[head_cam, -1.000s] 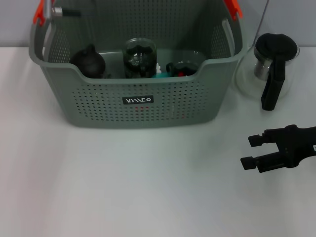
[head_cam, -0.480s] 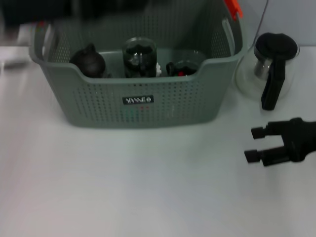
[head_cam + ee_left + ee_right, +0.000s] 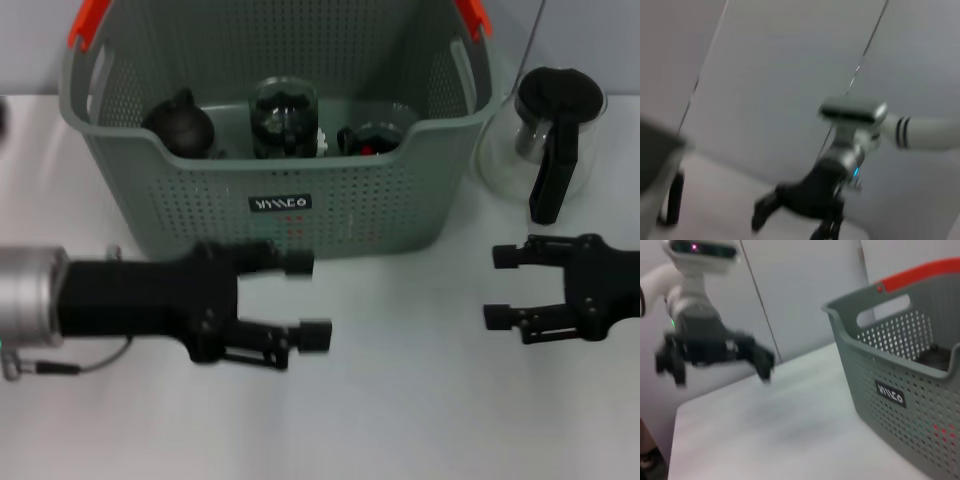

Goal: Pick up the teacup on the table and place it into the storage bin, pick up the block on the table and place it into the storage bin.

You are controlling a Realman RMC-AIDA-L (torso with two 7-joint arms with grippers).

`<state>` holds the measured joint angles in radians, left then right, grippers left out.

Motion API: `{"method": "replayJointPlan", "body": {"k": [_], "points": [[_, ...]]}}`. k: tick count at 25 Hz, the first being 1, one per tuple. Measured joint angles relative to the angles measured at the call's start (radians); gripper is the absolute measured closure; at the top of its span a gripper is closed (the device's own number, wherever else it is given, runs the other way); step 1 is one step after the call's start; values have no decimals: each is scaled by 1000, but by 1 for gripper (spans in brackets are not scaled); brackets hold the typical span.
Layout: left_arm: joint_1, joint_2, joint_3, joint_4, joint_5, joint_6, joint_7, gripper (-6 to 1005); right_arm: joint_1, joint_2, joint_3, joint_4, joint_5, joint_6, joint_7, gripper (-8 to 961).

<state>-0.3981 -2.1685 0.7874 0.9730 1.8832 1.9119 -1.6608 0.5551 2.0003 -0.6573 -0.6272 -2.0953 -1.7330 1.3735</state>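
Observation:
The storage bin [image 3: 180,200] stands at the back of the table, grey-green with orange-red handles; the right wrist view shows it too [image 3: 900,390]. Inside it are a dark round pot [image 3: 180,125], a tall glass jar [image 3: 283,118] and a low glass cup [image 3: 375,135] with a red bit beside it. Which of these is the teacup or the block, I cannot tell. Neither one lies on the table. My left gripper [image 3: 306,299] hovers open and empty just in front of the bin. At the right my right gripper [image 3: 499,287] is open and empty as well.
A glass teapot [image 3: 555,130] with a black lid and handle stands right of the bin, behind my right gripper. The right wrist view shows the left gripper [image 3: 717,369] farther off; the left wrist view shows the right gripper [image 3: 792,225].
My left arm has swung in from the left, and its gripper is now in front of the bin. The right gripper has shifted slightly and is still open.

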Motion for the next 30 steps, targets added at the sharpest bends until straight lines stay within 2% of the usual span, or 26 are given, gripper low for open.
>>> {"method": "replayJointPlan", "body": {"k": [5, 8, 13, 30], "points": [[-42, 7, 0, -150, 118, -147, 32, 63, 0, 43, 33, 32, 0, 33, -76, 38], [-64, 7, 8, -208, 163, -228, 56, 63, 0, 57, 30, 33, -3, 60, -88, 38], [-84, 7, 21, -251, 183, -300, 82, 63, -1, 58, 27, 54, -5, 90, -97, 38], [-89, 4, 15, -276, 182, -354, 93, 63, -14, 60, 27, 69, -6, 114, -102, 38]]}}
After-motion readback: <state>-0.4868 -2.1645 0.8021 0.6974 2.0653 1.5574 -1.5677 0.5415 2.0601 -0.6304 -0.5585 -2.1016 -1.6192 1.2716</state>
